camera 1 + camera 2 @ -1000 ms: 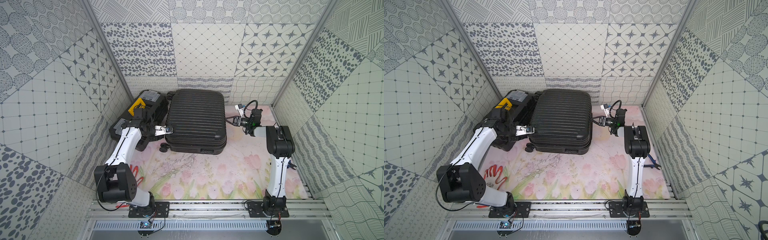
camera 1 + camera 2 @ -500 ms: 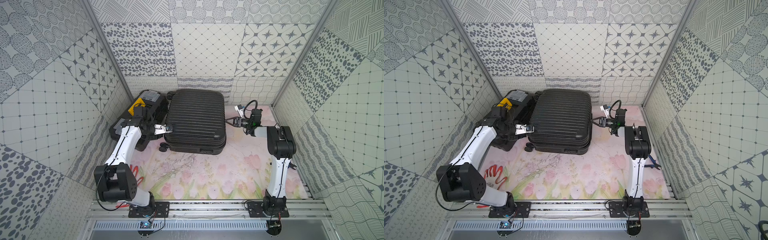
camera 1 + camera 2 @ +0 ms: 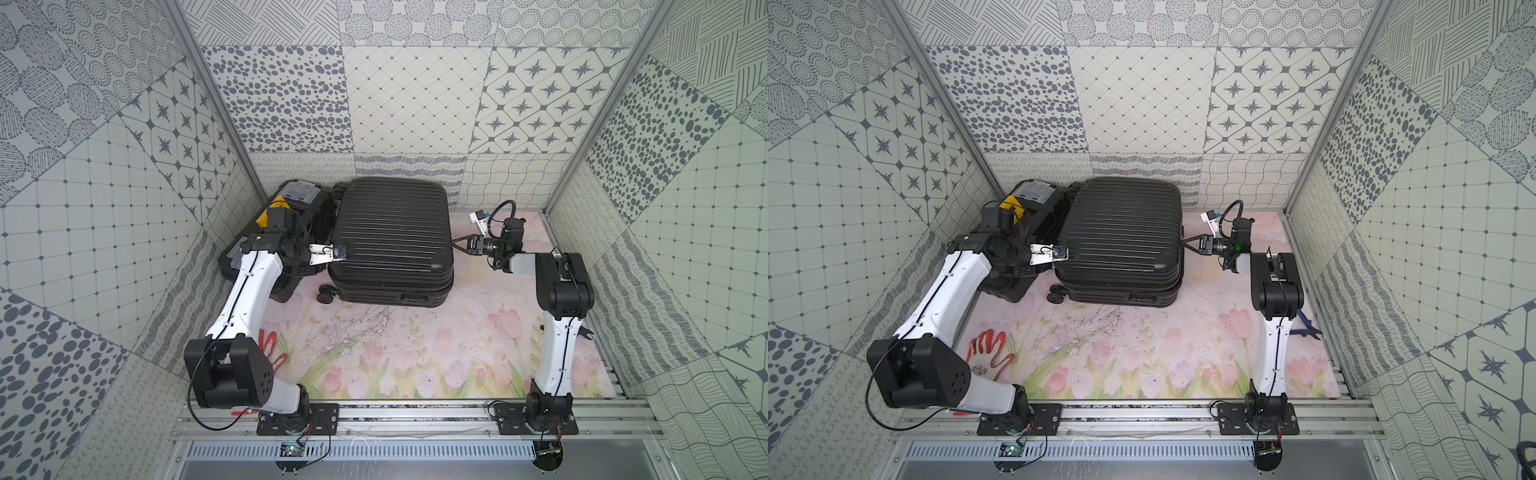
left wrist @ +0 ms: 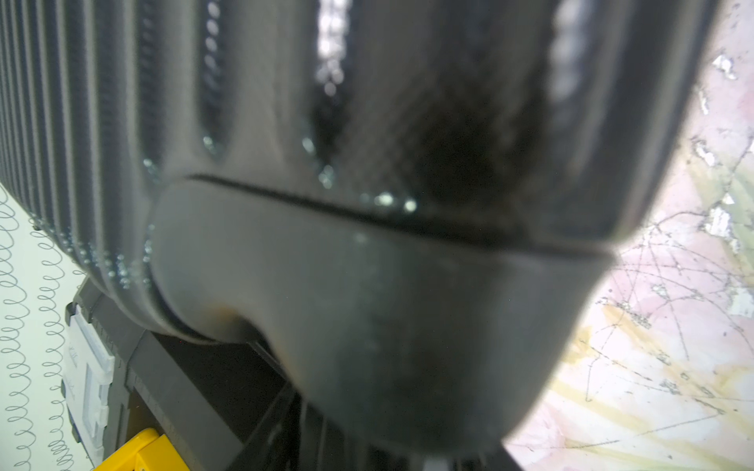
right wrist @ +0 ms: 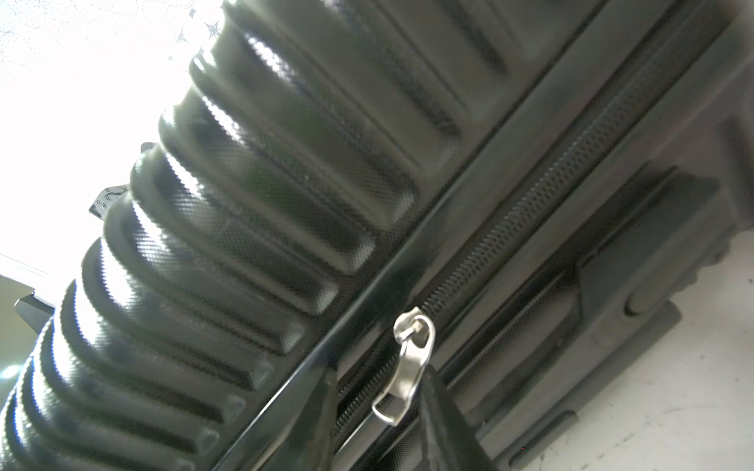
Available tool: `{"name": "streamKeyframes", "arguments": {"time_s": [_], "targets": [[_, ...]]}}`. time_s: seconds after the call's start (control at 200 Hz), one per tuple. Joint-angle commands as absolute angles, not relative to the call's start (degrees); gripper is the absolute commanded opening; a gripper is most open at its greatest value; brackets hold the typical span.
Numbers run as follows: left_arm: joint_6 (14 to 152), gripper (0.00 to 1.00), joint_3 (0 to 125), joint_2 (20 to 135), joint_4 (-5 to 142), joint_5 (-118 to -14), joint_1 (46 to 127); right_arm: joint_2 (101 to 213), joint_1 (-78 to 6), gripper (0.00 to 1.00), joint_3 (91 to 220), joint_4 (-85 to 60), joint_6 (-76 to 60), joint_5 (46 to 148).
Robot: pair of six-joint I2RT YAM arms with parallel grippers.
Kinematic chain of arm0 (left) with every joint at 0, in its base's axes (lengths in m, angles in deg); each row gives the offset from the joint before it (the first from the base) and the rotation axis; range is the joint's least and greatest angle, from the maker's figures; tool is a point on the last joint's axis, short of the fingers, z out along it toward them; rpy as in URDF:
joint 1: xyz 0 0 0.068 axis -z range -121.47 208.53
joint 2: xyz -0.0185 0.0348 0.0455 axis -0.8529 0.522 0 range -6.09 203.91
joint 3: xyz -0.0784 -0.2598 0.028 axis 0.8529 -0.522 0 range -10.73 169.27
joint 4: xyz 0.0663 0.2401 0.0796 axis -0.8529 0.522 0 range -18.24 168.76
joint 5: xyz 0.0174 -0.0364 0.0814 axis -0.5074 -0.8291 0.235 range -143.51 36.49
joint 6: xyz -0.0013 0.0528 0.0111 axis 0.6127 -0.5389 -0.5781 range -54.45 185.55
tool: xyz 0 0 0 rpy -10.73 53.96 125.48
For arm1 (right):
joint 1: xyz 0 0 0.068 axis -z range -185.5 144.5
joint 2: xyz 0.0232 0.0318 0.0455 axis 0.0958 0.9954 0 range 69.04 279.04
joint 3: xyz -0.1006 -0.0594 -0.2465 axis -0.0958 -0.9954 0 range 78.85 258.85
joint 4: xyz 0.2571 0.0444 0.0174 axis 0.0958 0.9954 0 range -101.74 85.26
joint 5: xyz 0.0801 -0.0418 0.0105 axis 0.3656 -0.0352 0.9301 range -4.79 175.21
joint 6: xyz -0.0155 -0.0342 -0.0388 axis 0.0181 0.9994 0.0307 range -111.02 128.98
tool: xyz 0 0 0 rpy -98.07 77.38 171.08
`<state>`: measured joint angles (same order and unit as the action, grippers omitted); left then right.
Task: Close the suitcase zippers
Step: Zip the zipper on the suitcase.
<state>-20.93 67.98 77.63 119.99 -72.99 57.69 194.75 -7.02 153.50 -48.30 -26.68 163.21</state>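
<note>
1. Compared with a second ago, the large black ribbed hard-shell suitcase (image 3: 390, 237) has not moved. It lies flat on the pink floral worktop (image 3: 415, 353), just above centre in both top views, with its two shells together.
2. The left fingers (image 3: 328, 252) now sit slightly higher in the frame, on the suitcase's left edge. The left wrist view shows the suitcase's corner close up; the fingers are partly open, but I cannot tell whether they hold anything.
3. The right fingers (image 5: 444, 420) have barely shifted at the suitcase's right edge. They flank the small silver zipper pull (image 5: 408, 367), and one touches it. They do not pinch it yet.
4. The thin black zipper track (image 5: 530, 204) runs from the pull towards the upper right of the right wrist view.
5. Counted:
   - one suitcase
   - one pull in view
   - one black toolbox (image 3: 305, 193) with a yellow handle, touching the suitcase's left side
   - one red-and-white glove (image 3: 988, 349), lower left
   - one pair of blue-handled pliers (image 3: 1306, 326), at the right edge
</note>
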Motion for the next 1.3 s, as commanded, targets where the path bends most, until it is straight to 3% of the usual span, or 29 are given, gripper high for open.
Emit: {"name": "streamKeyframes", "arguments": {"time_s": [0.0, 0.14, 0.42, 0.645, 0.795, 0.961, 1.041, 1.296], "targets": [[-13.13, 0.02, 70.29, 77.23, 113.01, -74.62, 57.95, 193.75, -7.61, 0.32, 154.35, -49.80, -26.15, 164.59], [-13.15, 0.02, 70.71, 77.58, 112.83, -74.67, 58.08, 194.59, -8.13, 0.26, 155.18, -49.09, -25.74, 163.94], [-13.47, 0.02, 69.87, 77.69, 112.94, -73.95, 58.02, 195.09, -8.14, 0.00, 155.93, -46.20, -24.27, 162.80], [-11.46, 0.00, 69.67, 77.58, 111.94, -72.85, 58.04, 191.57, -7.37, 0.00, 154.07, -40.68, -19.85, 162.34], [-6.68, 0.00, 68.56, 77.43, 111.28, -72.49, 57.95, 184.26, -6.82, 0.00, 149.85, -20.93, -4.00, 158.09], [1.80, 0.00, 68.59, 77.86, 111.93, -72.30, 58.22, 175.47, -6.79, 0.00, 138.51, -25.53, -4.59, 154.15], [4.03, 0.00, 68.10, 77.79, 111.94, -70.60, 59.31, 172.26, -7.91, 0.00, 135.73, -20.73, -1.69, 152.67], [15.15, 0.00, 69.16, 78.38, 113.00, -65.63, 60.72, 152.05, -13.19, 0.00, 121.92, -8.58, 6.41, 136.43]]}}
